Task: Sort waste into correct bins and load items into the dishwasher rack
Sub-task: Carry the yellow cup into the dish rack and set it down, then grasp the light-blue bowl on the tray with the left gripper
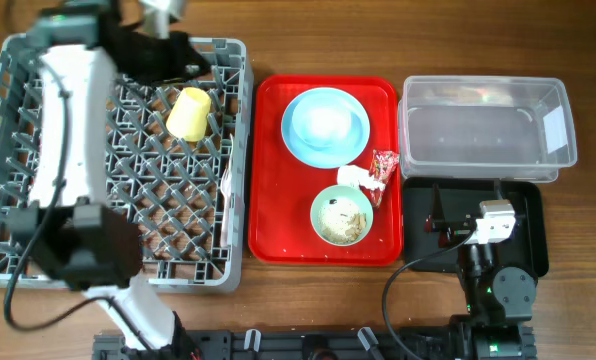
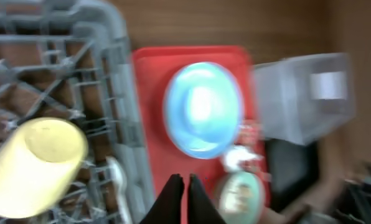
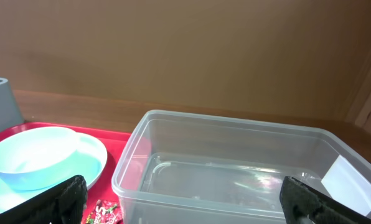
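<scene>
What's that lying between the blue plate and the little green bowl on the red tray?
A crumpled white tissue, with a red snack wrapper just beside it; the overhead view shows it most clearly.

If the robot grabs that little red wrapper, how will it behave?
The red wrapper looks thin and creased, so probably floppy and very light. Lying low on the red tray, it may slide rather than lift.

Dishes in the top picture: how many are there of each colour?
Blue: 2, the blue plate and the small blue bowl on it
Green: 1, the green bowl
Yellow: 1, the yellow cup
Total: 4
</scene>
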Available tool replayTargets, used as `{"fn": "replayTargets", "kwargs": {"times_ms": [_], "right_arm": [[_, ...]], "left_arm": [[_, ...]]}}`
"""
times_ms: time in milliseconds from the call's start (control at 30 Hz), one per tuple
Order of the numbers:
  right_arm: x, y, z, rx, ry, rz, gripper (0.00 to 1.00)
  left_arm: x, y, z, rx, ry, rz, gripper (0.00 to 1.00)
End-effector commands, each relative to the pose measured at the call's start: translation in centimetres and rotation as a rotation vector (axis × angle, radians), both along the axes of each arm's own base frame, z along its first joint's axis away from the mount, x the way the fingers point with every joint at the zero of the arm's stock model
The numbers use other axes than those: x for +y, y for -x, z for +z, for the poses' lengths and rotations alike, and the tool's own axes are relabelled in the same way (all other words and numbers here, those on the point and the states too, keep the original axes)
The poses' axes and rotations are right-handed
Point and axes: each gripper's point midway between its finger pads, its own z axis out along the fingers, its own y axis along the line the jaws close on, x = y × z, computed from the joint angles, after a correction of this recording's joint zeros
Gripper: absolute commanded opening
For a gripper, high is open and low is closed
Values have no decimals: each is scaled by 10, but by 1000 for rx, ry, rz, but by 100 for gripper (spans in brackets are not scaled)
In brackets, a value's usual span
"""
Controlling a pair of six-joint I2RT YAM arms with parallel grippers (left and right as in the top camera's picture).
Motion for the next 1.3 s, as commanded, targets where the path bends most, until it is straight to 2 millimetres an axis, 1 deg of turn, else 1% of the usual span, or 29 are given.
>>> {"fn": "replayTargets", "kwargs": {"times_ms": [0, 100, 133, 200, 300, 467, 667, 767, 867, 967, 1000, 1067, 1167, 1267], "right_arm": [[0, 0, 0, -3, 5, 3, 100], [0, 0, 0, -3, 5, 3, 100], [0, 0, 0, -3, 5, 3, 100], [0, 0, 0, -3, 5, 3, 100], [0, 0, 0, -3, 5, 3, 100], [0, 0, 0, -3, 5, 3, 100], [0, 0, 0, -3, 5, 3, 100], [0, 0, 0, -3, 5, 3, 100], [0, 0, 0, -3, 6, 3, 100], [0, 0, 0, -3, 5, 3, 100], [0, 0, 0, -3, 5, 3, 100], [0, 0, 0, -3, 5, 3, 100], [0, 0, 0, -3, 5, 3, 100], [0, 0, 0, -3, 5, 3, 100]], "left_arm": [[26, -21, -57, 113, -286, 214, 4], [20, -29, -71, 110, -323, 205, 4], [25, -29, -75, 122, -346, 234, 4], [40, -27, -80, 156, -411, 334, 4], [57, -25, -81, 162, -489, 390, 4], [57, -27, -87, 161, -488, 390, 4], [56, -26, -104, 173, -485, 385, 4], [56, -21, -114, 195, -492, 379, 4], [60, -13, -118, 225, -519, 379, 4], [76, -2, -109, 234, -607, 403, 4], [83, 2, -103, 230, -640, 415, 4], [89, 9, -88, 218, -669, 438, 4], [89, 23, -58, 197, -635, 506, 4], [87, 30, -37, 169, -594, 544, 4]]}}
